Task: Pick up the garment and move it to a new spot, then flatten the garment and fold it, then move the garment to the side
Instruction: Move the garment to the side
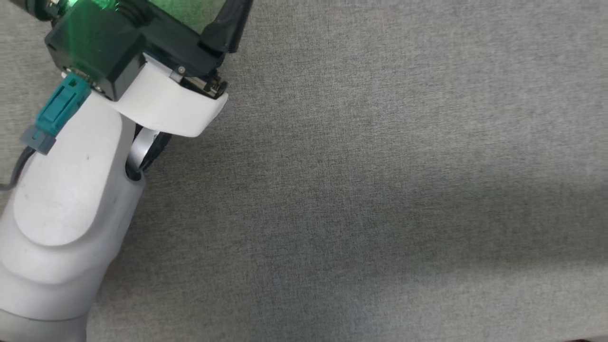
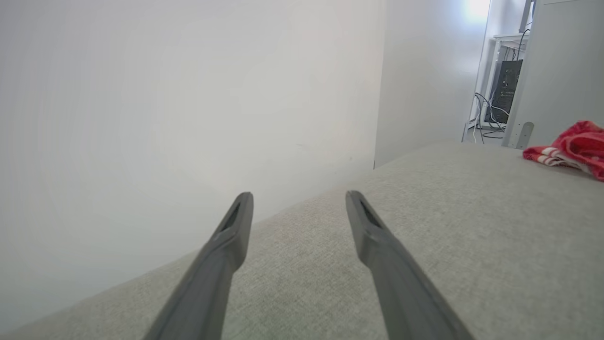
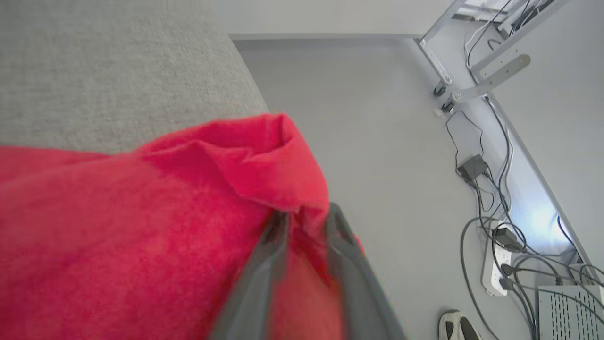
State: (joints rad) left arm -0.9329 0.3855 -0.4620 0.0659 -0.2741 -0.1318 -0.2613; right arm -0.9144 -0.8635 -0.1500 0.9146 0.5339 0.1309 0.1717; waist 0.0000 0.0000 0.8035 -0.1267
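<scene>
Pinching a raised fold of the shirt (image 3: 141, 212) between its two dark fingers, my right gripper (image 3: 306, 215) was closed on the red cloth. The fingers stood almost together, with fabric between them. The rest of the shirt lay bunched on the grey fabric surface (image 3: 94, 71), close to its edge. Beyond the edge I saw a pale floor (image 3: 377, 141) with cables (image 3: 476, 189), a power strip (image 3: 500, 264) and a shoe (image 3: 457, 326).

My left gripper (image 2: 297, 200) held nothing. Its fingers were spread wide apart, low over the same surface and near a white wall (image 2: 188, 94). They did not touch the surface. From that side the shirt was a red heap well apart, its striped trim (image 2: 547, 153) showing. In the head view my left forearm (image 1: 61, 204) was over the grey surface.
</scene>
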